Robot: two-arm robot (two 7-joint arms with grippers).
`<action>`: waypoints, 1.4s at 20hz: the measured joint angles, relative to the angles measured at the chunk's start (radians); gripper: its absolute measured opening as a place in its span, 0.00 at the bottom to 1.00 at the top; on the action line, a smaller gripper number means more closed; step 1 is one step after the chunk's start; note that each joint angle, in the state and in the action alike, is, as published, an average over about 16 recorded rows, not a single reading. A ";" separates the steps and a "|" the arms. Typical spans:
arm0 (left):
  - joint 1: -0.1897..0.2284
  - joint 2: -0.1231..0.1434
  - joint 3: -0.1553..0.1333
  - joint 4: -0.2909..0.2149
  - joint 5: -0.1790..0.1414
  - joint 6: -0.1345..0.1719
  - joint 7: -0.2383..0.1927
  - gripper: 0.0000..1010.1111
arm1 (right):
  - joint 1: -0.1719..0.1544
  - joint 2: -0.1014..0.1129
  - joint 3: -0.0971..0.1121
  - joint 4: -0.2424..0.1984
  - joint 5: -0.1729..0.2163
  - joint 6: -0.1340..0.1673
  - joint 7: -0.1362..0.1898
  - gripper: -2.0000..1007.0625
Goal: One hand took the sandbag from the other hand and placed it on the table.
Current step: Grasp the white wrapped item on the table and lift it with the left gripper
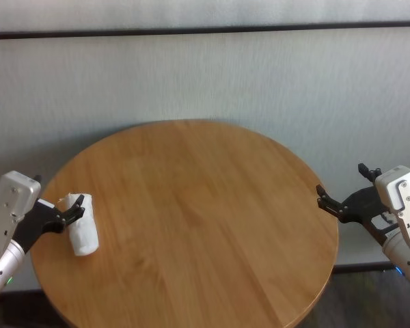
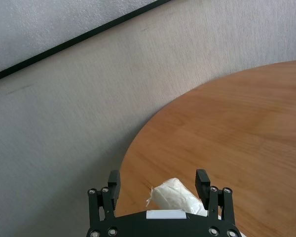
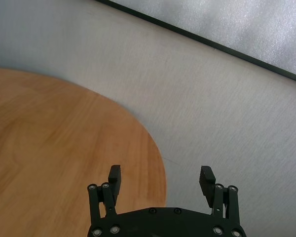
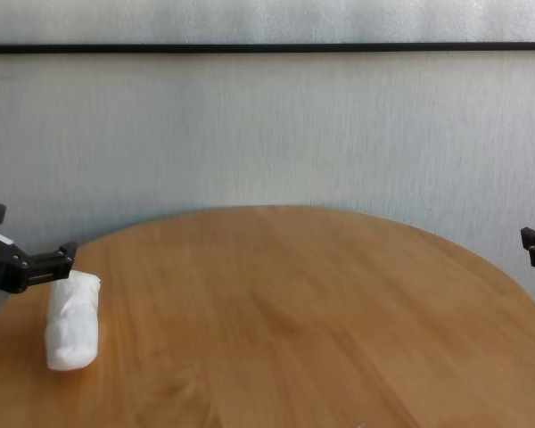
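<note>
The sandbag [image 1: 81, 232] is a small white oblong pouch, lumpy and crinkled, lying flat on the round wooden worktop [image 1: 191, 225] near its left edge. The left claw [image 1: 67, 212] stands wide over the bag's far end, holding nothing; its wrist view cuts off most of the bag, so contact cannot be told. The right claw [image 1: 328, 201], also wide and empty, hangs just off the worktop's right edge, barely visible in the chest view.

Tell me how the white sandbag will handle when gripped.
The sandbag looks lumpy and crinkled, so it probably deforms and sags rather than staying stiff. Its wrap may be slippery. Lying flat on the table, it seems unlikely to roll.
</note>
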 joint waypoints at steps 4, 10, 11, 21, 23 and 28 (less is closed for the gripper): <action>0.000 0.000 0.000 0.000 0.000 0.000 0.000 0.99 | 0.000 0.000 0.000 0.000 0.000 0.000 0.000 1.00; 0.000 0.000 0.000 0.000 0.000 0.000 0.000 0.99 | 0.000 0.000 0.000 0.000 0.000 0.000 0.000 1.00; 0.000 0.000 0.000 0.000 0.000 0.000 0.000 0.99 | 0.000 0.000 0.000 0.000 0.000 0.000 0.000 1.00; 0.000 0.000 0.000 0.000 0.000 0.000 0.000 0.99 | 0.000 0.000 0.000 0.000 0.000 0.000 0.000 1.00; 0.000 0.000 0.000 0.000 0.000 0.000 0.000 0.99 | 0.000 0.000 0.000 0.000 0.000 0.000 0.000 1.00; 0.000 0.000 0.000 0.000 0.000 0.000 0.000 0.99 | 0.000 0.000 0.000 0.000 0.000 0.000 0.000 1.00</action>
